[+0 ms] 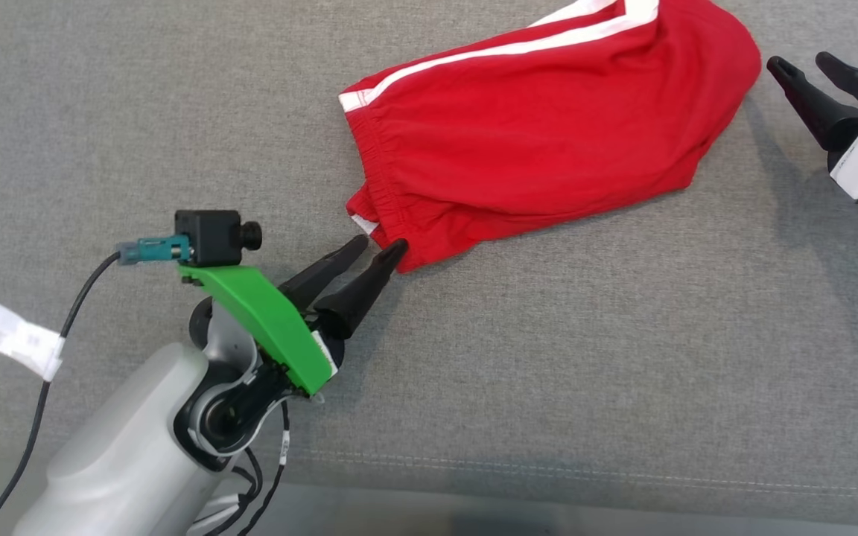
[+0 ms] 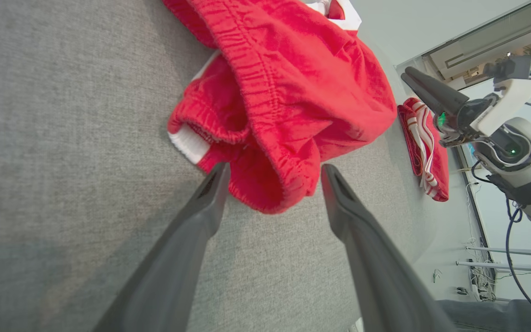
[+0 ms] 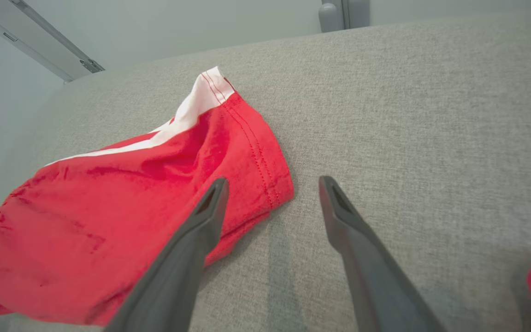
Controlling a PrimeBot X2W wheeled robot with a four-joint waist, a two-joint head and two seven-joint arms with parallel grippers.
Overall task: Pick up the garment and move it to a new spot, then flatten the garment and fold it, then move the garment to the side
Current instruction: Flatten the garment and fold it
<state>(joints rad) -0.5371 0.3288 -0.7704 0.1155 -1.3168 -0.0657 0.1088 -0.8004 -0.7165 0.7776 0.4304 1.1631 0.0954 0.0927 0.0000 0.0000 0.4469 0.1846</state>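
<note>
On the grey cushion [image 1: 548, 357] the red garment [image 1: 541, 141] lies bunched, waistband corner at the spread tips of the left gripper [image 1: 382, 244] (the right gripper [image 1: 800, 61] gapes empty near the hem), so flattening seems in hand, which next calls for pinching both ends and drawing them apart.

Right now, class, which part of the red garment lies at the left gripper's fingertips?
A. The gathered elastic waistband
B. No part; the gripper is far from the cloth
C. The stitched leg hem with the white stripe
A: the left gripper has its fingers spread either side of the gathered waistband end of the red shorts, while the leg hem lies over by the right gripper.
</note>
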